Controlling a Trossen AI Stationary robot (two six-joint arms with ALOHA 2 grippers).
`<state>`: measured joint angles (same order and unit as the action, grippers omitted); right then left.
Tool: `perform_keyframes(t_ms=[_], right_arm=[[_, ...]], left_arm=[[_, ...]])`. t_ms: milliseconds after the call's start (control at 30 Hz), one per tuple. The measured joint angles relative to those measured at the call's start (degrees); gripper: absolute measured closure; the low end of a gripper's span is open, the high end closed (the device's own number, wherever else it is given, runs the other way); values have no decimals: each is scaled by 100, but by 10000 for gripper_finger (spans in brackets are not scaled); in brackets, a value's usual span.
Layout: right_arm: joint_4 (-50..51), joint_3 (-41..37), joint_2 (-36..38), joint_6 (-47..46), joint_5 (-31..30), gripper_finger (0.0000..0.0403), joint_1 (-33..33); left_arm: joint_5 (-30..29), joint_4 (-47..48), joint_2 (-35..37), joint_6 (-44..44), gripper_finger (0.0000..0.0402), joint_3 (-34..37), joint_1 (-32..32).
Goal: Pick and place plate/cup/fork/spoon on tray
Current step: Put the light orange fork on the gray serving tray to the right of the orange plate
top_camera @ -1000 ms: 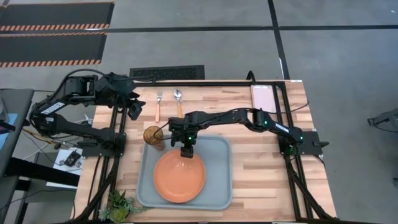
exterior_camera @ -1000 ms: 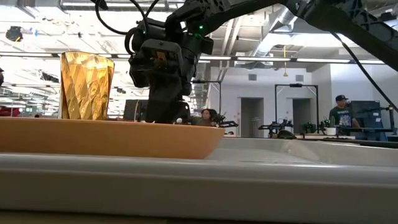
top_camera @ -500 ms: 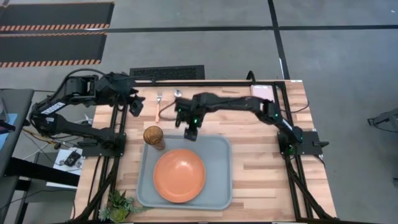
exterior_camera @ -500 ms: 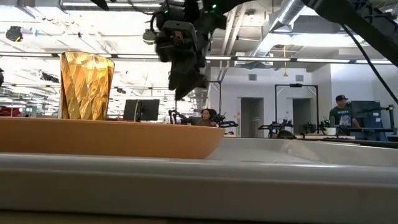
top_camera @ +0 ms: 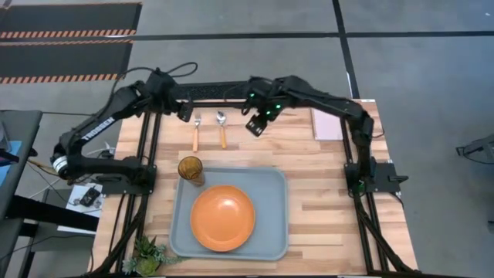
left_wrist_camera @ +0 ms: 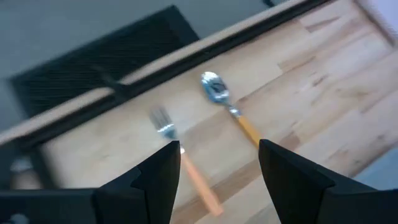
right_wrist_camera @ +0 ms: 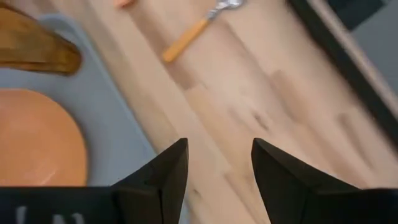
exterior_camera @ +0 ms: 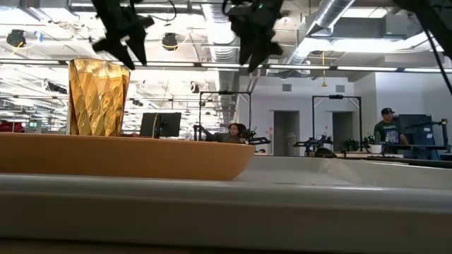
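Observation:
The orange plate (top_camera: 222,218) lies flat in the pale grey-blue tray (top_camera: 270,232). The amber cup (top_camera: 191,168) stands upright at the tray's far left corner; I cannot tell whether it is inside the rim. The fork (top_camera: 196,130) and the spoon (top_camera: 221,127) lie side by side on the table near the far edge, handles toward the tray. My left gripper (top_camera: 184,112) is open in the air just left of the fork's tines (left_wrist_camera: 163,119); the spoon (left_wrist_camera: 230,112) shows beyond it. My right gripper (top_camera: 255,125) is open in the air just right of the spoon (right_wrist_camera: 193,31).
A pinkish-white pad (top_camera: 328,123) lies at the far right of the table. A small green plant (top_camera: 147,255) stands at the near left corner. Bare wood lies between the tray and the cutlery and to the tray's right.
My right gripper has risen from the plate's far edge and gone toward the table's far edge, ending beside the spoon. The plate stays flat in the tray. My left gripper has gone toward the far edge and to the right, ending near the fork.

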<state>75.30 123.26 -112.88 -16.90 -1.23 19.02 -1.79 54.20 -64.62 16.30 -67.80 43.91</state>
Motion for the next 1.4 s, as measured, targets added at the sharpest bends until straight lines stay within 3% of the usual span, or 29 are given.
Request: perform_keyframes(t_ms=[267,467,833,1167,1267,1400], right_arm=[[557,0,790,39,-350,208,228],[573,0,1080,45,-597,204,333],[674,-4,1043,325,-645,212,392],[709,-4,1047,395,-639,212,378],[706,-4,1047,394,-635,212,345],[715,-4,1047,391,-631,212,309]], left_arm=[[594,-1792,-325,531,198,1562,143],[645,-2301,-953,721,198,2168,146],[433,-2705,-2112,983,198,2233,148],[430,-2768,-2752,1092,199,2226,342],[458,-2733,-2802,1064,216,2211,409],[458,-2694,-2807,1023,276,2217,432]])
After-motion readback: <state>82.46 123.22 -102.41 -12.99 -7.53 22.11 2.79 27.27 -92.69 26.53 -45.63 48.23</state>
